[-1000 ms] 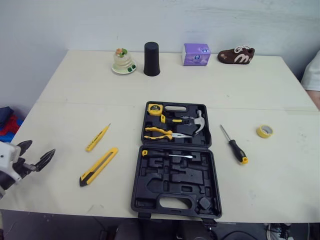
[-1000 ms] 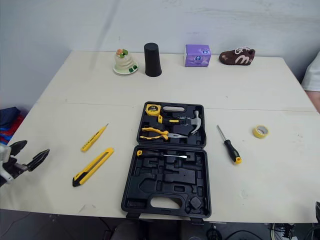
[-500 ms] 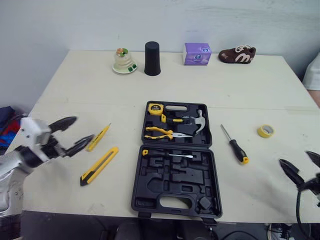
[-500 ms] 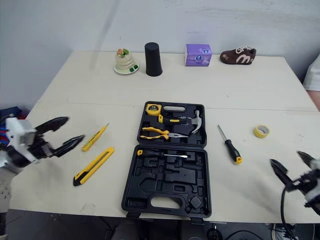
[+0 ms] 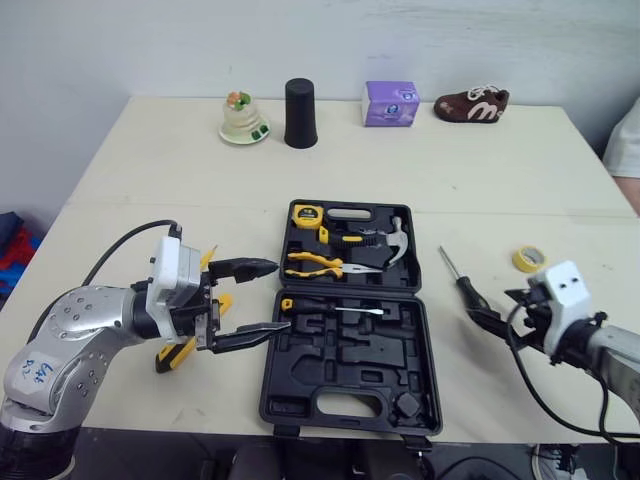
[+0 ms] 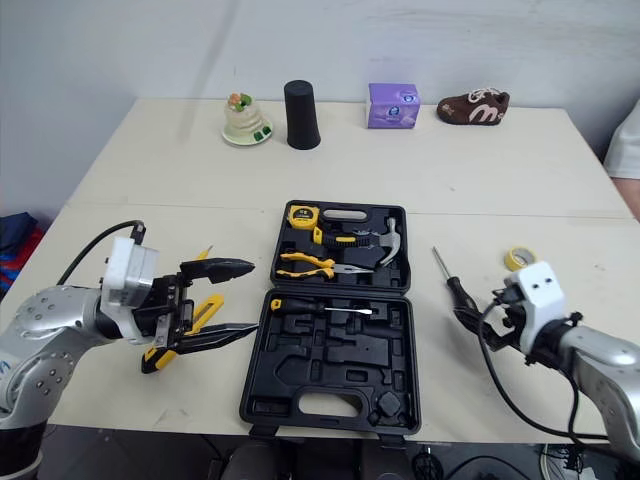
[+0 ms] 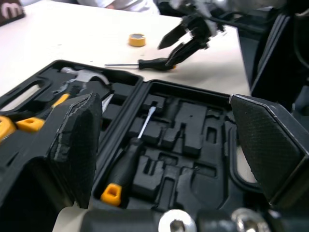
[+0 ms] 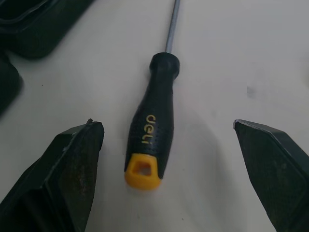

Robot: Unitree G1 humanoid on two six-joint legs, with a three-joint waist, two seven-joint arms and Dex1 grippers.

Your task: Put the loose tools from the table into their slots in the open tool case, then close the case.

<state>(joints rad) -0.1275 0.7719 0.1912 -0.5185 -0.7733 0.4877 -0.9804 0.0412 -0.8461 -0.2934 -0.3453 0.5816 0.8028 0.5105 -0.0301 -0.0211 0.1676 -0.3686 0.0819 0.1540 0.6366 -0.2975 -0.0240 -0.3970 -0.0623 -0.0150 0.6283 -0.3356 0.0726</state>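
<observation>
The right gripper (image 8: 164,126) is held wide open astride the loose screwdriver (image 8: 147,130), right of the tool case (image 5: 340,372), so the handle can be clamped. The left gripper (image 5: 281,296) is likewise spread, centre left.

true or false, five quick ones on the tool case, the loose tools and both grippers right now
1. The tool case lies open on the table. True.
2. The right gripper is shut on the screwdriver. False: its fingers are open either side of the handle, which lies on the table.
3. The hammer sits inside the case. True.
4. The roll of tape is in the case. False: it lies on the table to the right of the case.
5. The left gripper holds the utility knife. False: it is open and empty; the knife lies on the table.
</observation>
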